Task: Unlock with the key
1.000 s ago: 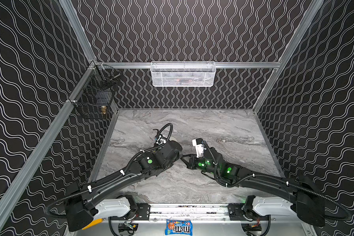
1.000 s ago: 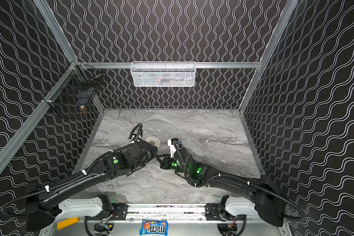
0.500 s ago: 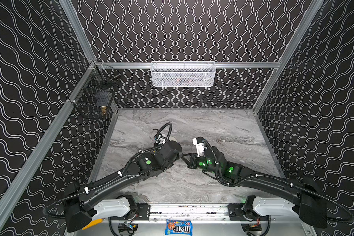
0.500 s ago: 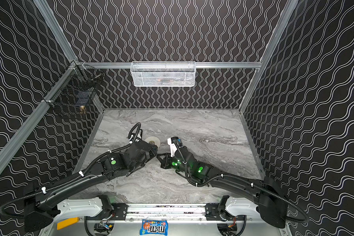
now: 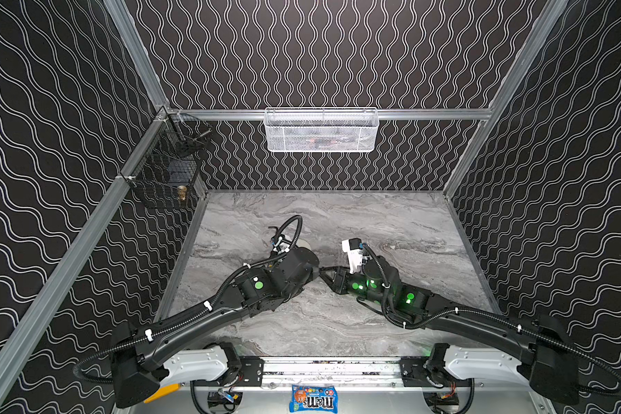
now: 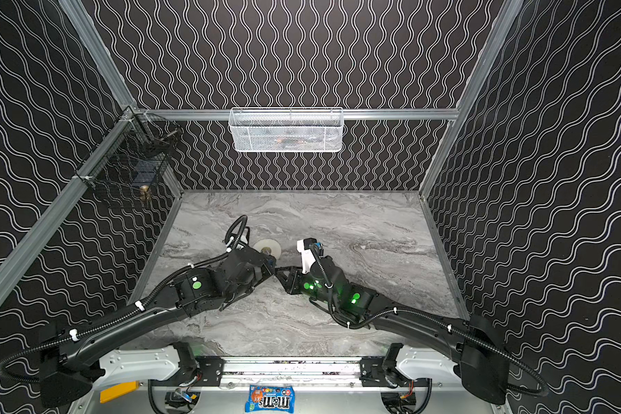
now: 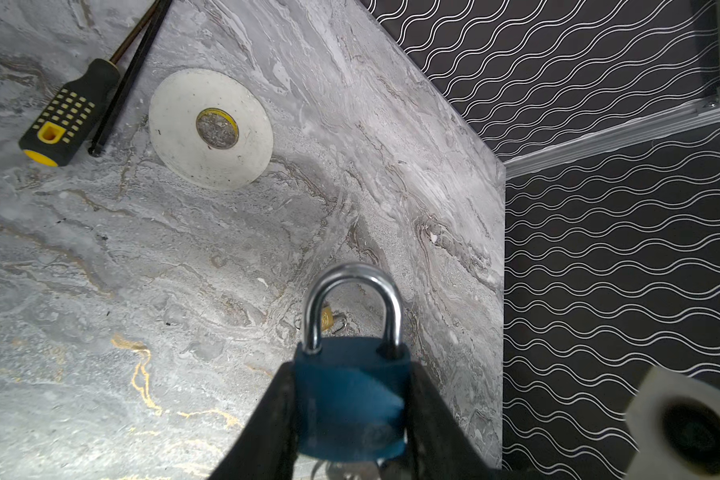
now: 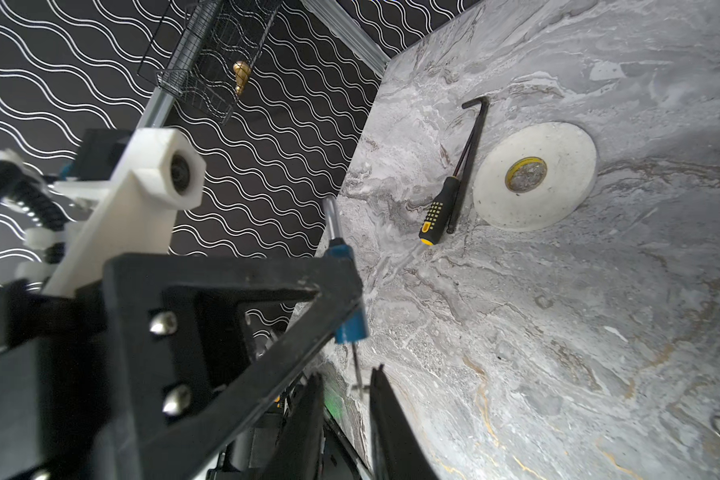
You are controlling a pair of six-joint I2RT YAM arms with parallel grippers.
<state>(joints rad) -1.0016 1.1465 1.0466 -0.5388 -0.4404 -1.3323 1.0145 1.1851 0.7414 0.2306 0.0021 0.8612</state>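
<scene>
Little is seen changed since the earlier frame: the grippers are still met tip to tip. The blue padlock (image 7: 350, 407), its silver shackle (image 7: 352, 278) seated, is clamped between the fingers of the left gripper (image 7: 350, 368). The key (image 8: 357, 368), stuck in its underside, is flanked by the parted fingers of the right gripper (image 8: 346, 380), a gap on each side.

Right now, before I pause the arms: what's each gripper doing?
Left gripper: closed on the blue padlock.
Right gripper: open, jaws either side of the key.
</scene>
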